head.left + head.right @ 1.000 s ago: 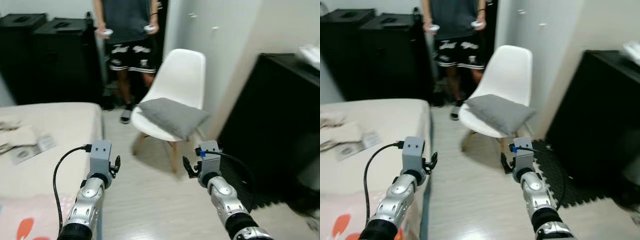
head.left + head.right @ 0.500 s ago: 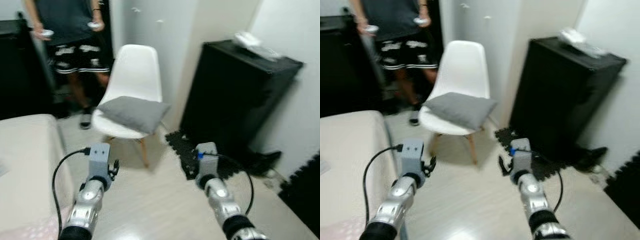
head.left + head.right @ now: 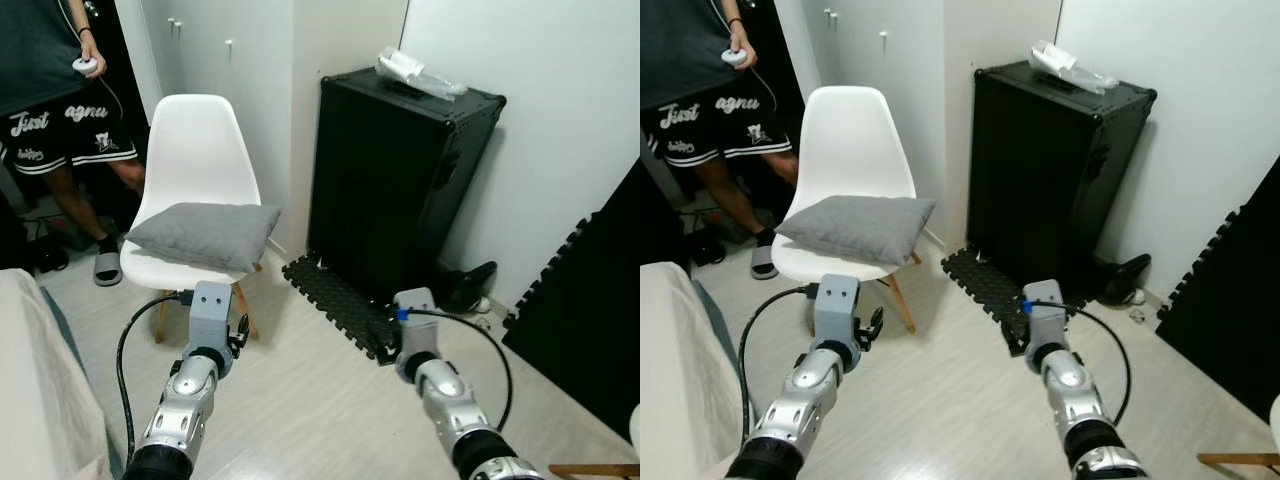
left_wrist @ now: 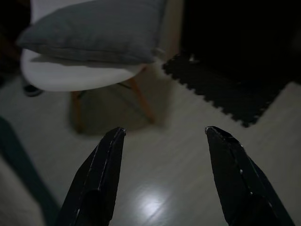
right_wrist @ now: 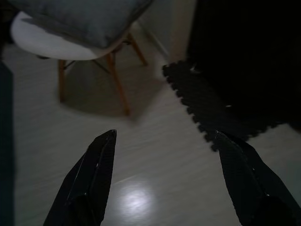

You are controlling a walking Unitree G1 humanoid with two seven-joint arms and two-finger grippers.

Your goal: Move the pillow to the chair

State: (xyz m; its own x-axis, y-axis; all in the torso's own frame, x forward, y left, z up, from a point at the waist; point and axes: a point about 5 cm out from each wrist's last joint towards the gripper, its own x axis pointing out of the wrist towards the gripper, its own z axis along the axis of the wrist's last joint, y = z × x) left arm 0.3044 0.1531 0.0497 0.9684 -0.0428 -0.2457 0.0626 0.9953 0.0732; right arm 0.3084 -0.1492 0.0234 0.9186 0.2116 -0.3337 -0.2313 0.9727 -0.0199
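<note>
The grey pillow (image 3: 203,233) lies on the white chair (image 3: 193,150) seat. Both grippers, left (image 4: 162,134) and right (image 5: 164,139), hover over the floor, fingers spread and empty.

One pillow (image 3: 203,234); one chair (image 3: 200,160); one person (image 3: 60,90).

White walls, pale glossy wood floor (image 3: 330,400), tall black case (image 3: 400,190) against the wall, black foam mat tiles (image 3: 345,300) at its foot, bed edge (image 3: 40,390) at left
</note>
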